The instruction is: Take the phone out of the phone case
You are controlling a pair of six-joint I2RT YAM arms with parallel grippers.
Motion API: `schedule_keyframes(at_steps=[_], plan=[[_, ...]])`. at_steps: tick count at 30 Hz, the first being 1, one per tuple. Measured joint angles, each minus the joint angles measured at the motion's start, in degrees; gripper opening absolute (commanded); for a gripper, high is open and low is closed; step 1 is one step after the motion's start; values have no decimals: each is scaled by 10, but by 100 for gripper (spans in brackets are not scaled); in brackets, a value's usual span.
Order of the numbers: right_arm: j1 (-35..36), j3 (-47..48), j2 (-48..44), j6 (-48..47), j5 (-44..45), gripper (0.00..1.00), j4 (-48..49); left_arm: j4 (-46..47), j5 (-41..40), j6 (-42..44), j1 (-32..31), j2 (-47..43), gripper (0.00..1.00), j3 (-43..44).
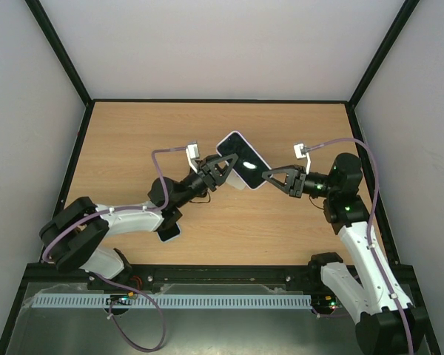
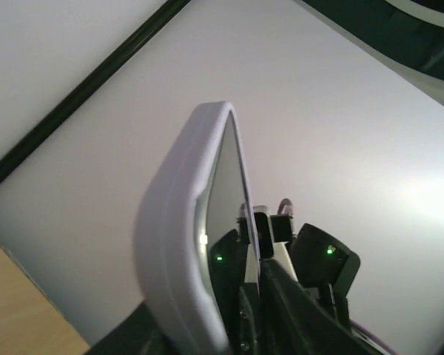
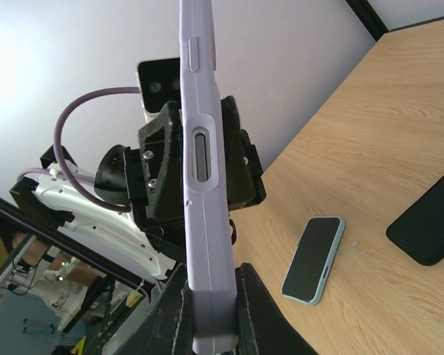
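The phone case (image 2: 170, 244) is wholly within the frame, and the left arm (image 1: 126, 214) half hides a second phone (image 1: 172, 232)

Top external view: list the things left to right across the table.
Flat-lying dark phone with a pale rim → left gripper → raised phone in a pale lilac case → right gripper.
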Motion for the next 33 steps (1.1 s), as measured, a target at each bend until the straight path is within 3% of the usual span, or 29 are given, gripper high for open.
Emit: schedule_keyframes(at_steps=[4, 5, 7, 10, 13, 18, 21, 26, 30, 33], plan=[[0, -2, -5, -4, -3, 7, 4, 20, 11, 0, 3, 0, 16, -11], [0, -3, -5, -6, -4, 14, 3, 23, 13, -2, 3, -1, 14, -11], [0, -5, -5, -19, -3, 45, -2, 30, 23, -5, 6, -1, 11, -12], [0, 0, -3, -62, -3, 67, -37, 32, 45, -1, 9, -5, 10, -17], [0, 43, 16, -152, -13, 78, -127, 9, 74, 1, 28, -23, 9, -30], [0, 160, 76, -369, -9, 86, -325, -157, 133, 44, 69, -113, 4, -24], [0, 195, 92, -503, 19, 86, -423, -346, 167, 117, 86, -154, 3, 47], [29, 252, 145, -712, 105, 77, -575, -610, 241, 240, 115, -159, 3, 203], [62, 292, 208, -846, 140, 69, -671, -731, 322, 313, 148, -157, 3, 242], [97, 292, 226, -893, 152, 66, -702, -781, 389, 345, 171, -142, 3, 251]])
